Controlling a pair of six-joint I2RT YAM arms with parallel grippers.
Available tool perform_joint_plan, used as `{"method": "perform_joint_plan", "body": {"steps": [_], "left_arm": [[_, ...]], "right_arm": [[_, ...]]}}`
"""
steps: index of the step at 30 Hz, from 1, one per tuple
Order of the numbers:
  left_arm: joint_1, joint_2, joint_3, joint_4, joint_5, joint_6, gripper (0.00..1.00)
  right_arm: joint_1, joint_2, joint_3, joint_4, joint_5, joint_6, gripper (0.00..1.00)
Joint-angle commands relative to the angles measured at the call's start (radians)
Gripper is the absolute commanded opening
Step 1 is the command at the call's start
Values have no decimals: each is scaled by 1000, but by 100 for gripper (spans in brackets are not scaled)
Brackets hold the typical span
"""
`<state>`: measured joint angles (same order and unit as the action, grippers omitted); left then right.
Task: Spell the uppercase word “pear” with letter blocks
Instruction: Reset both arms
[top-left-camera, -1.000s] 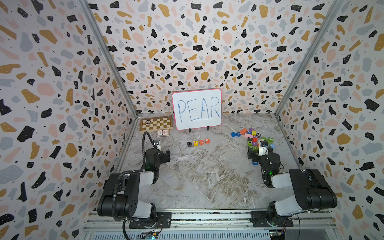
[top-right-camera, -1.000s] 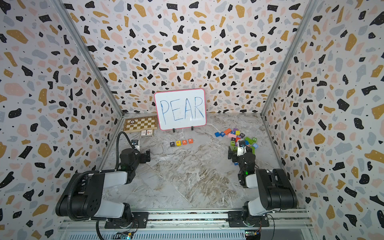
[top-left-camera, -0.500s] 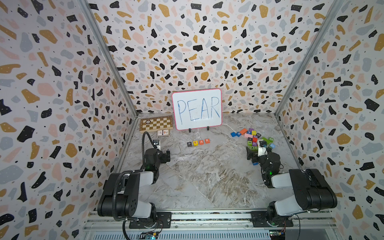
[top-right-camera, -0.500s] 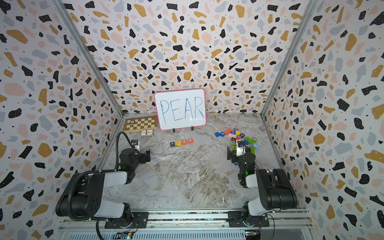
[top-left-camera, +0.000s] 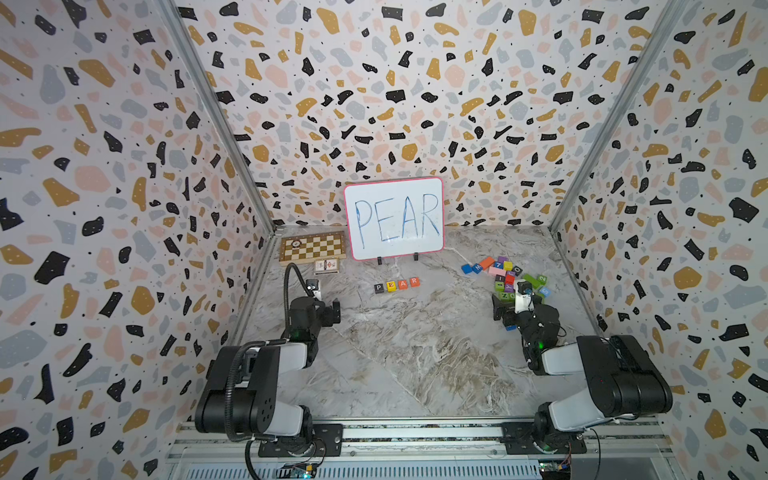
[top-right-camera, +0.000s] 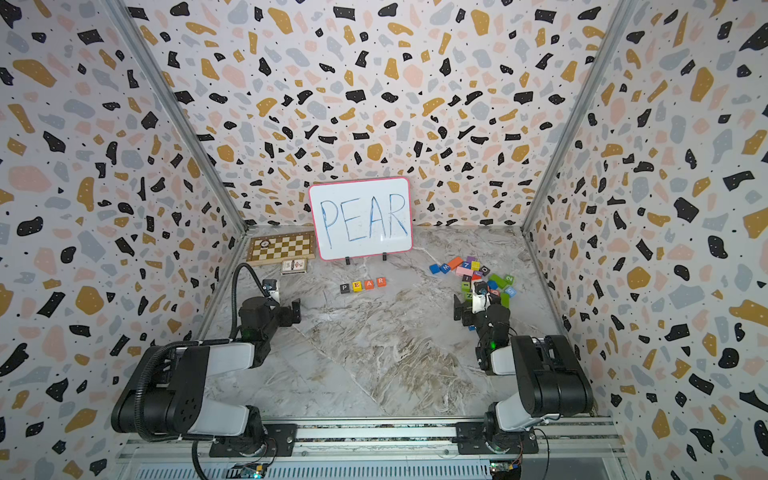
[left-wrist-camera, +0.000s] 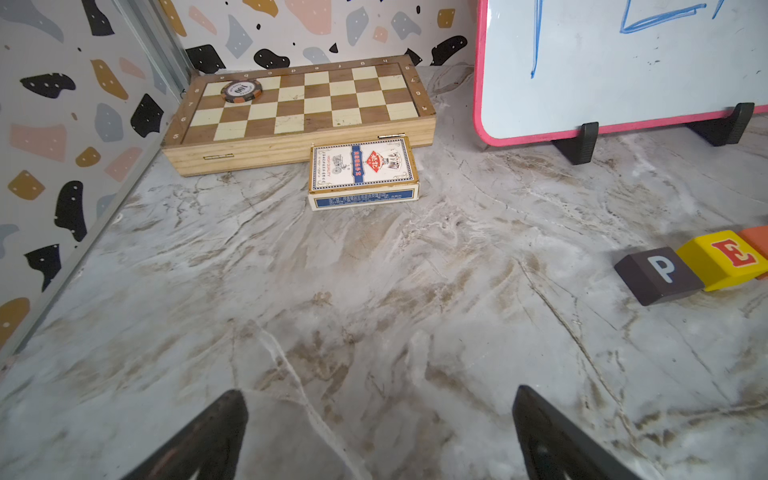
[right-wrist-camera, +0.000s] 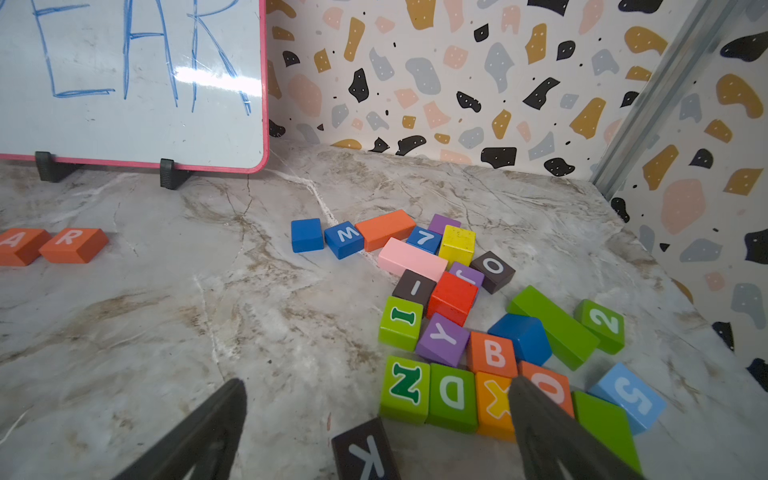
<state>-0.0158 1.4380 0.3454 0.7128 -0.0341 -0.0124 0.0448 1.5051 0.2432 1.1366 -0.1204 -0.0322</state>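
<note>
Four letter blocks stand in a row in front of the whiteboard: black P (top-left-camera: 378, 287), yellow E (top-left-camera: 391, 286), orange A (top-left-camera: 402, 284) and orange-red R (top-left-camera: 414, 281). The left wrist view shows P (left-wrist-camera: 660, 272) and E (left-wrist-camera: 727, 257); the right wrist view shows A (right-wrist-camera: 16, 245) and R (right-wrist-camera: 72, 243). My left gripper (top-left-camera: 333, 311) (left-wrist-camera: 378, 399) is open and empty over bare table, left of and nearer than the row. My right gripper (top-left-camera: 504, 315) (right-wrist-camera: 378, 384) is open beside the block pile. A black K block (right-wrist-camera: 365, 453) lies loose on the table between its fingers.
A pink-framed whiteboard (top-left-camera: 395, 218) reading PEAR stands at the back. A wooden chessboard (top-left-camera: 312, 247) carrying a poker chip (left-wrist-camera: 242, 90) and a card box (left-wrist-camera: 362, 172) sit at the back left. Several coloured blocks form a pile (right-wrist-camera: 457, 316) at the right, near the wall.
</note>
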Motion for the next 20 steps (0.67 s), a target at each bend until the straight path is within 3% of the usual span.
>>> {"method": "perform_joint_plan", "body": {"steps": [1, 20], "left_arm": [[5, -19, 9, 53, 6, -4, 99], [6, -25, 1, 60, 3, -3, 99]], "right_arm": [[-4, -2, 22, 0, -7, -7, 99], [-13, -16, 4, 22, -20, -1, 99]]}}
